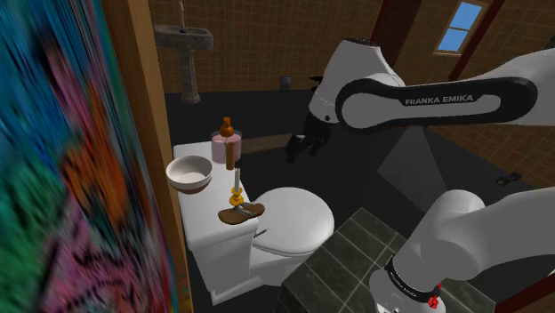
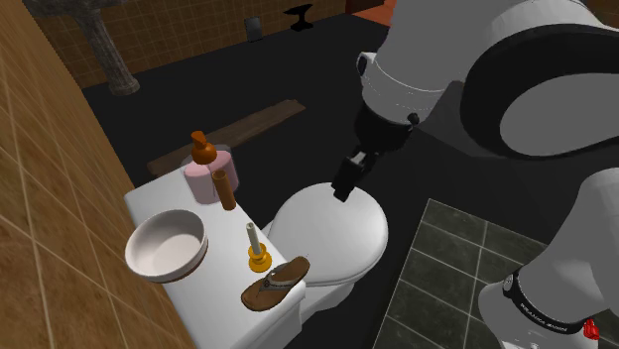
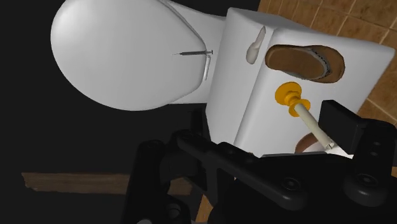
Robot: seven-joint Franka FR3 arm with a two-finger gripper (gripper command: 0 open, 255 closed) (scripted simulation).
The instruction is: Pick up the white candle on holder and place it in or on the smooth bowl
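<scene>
1 thin white candle (image 2: 252,236) is stood on a yellow holder. The gripper (image 2: 344,187) is spread open, empty. The bowl (image 1: 189,183) is mostly hidden behind it in the wrist view.

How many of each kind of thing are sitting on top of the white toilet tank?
Bowl: 1
Candle on holder: 1
Sandal: 1
Pink jar: 1
Brown bottle: 1
Total: 5
</scene>
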